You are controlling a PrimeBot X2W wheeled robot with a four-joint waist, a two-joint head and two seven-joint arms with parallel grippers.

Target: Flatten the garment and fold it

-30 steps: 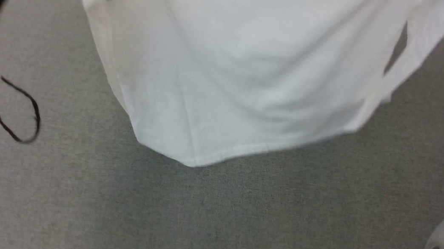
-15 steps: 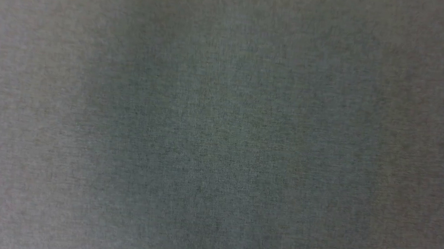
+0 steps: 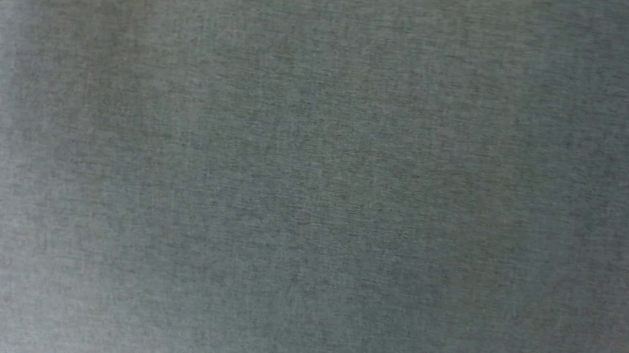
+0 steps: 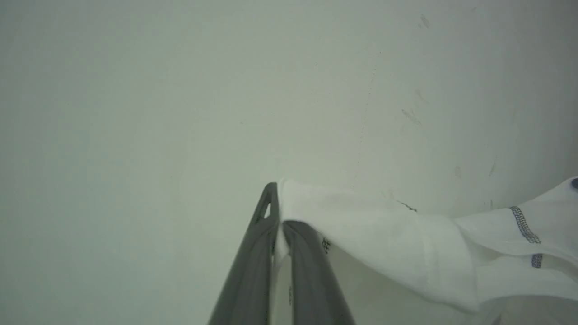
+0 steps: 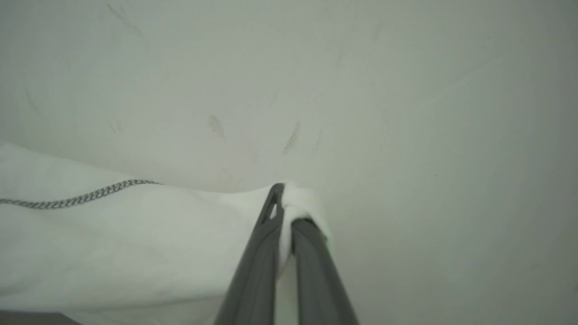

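garment [image 4: 397, 243] white, grey zigzag stitching [image 4: 523, 223] | left fingers [image 4: 253, 262] pinch it | right fingers [image 5: 257, 262] pinch it

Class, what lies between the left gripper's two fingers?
A pinched edge of the white garment, clamped in the shut left gripper, seen in the left wrist view.

White garment [image 4: 397, 239], grey zigzag seams, draped
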